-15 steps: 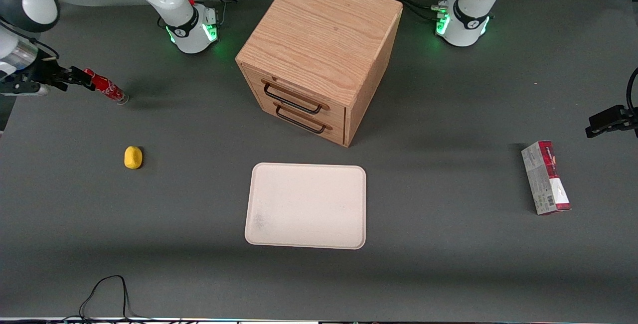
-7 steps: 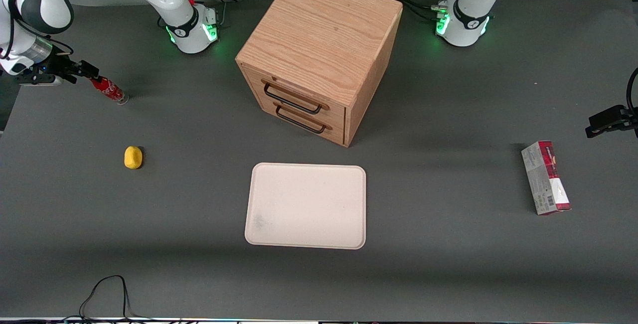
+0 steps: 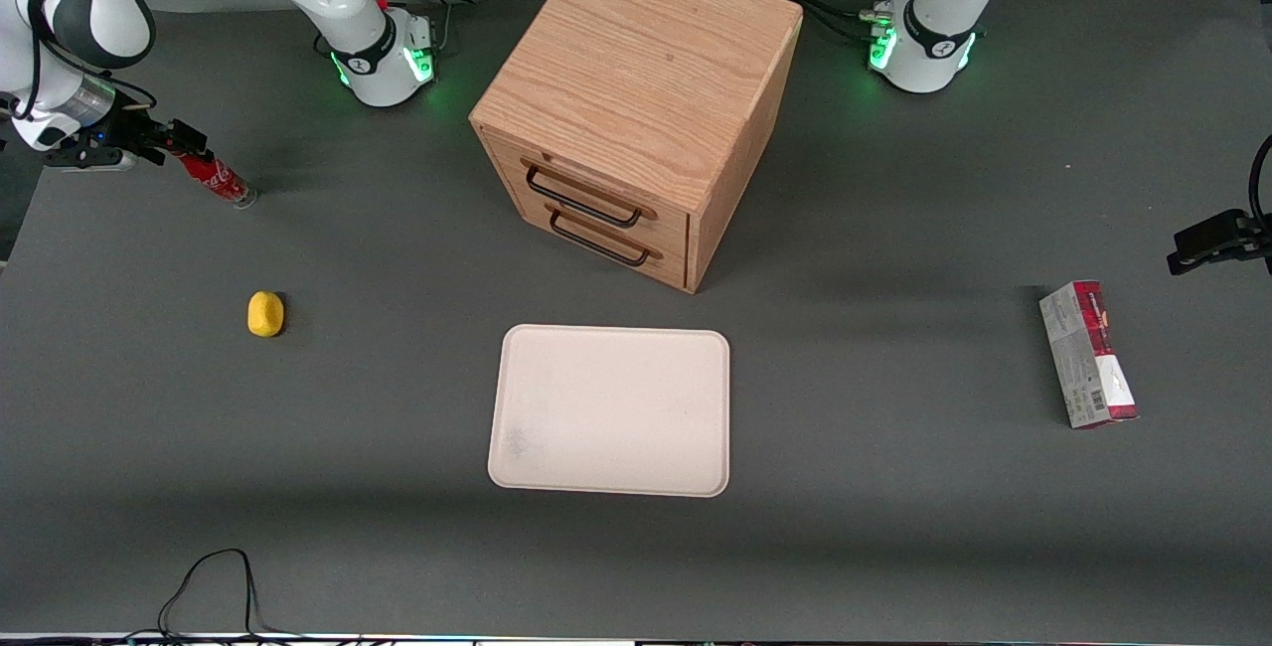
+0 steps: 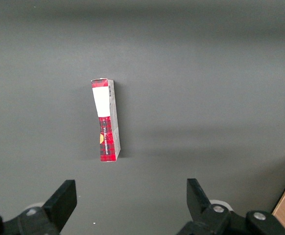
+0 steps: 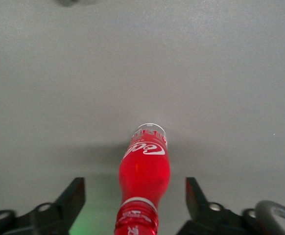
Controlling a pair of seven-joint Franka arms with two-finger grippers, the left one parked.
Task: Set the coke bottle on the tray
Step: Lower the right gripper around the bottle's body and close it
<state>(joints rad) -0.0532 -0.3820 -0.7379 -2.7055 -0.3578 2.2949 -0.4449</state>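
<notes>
One coke bottle [image 3: 219, 179] stands on the counter [image 3: 894, 547] at the working arm's end, well apart from the tray [image 3: 609, 410]. Gripper [image 5: 135, 198]: fingers spread, one on each side of the bottle's neck and cap, not yet pinching. The bottle's long axis runs straight out between the fingers, clear base farthest from the wrist.

Your gripper [image 3: 187, 141] has shifted toward the coke bottle [image 3: 221, 180] since a second ago, and its open fingers now straddle the cap end. The bottle still stands upright on the table, with less of its neck showing.
</notes>
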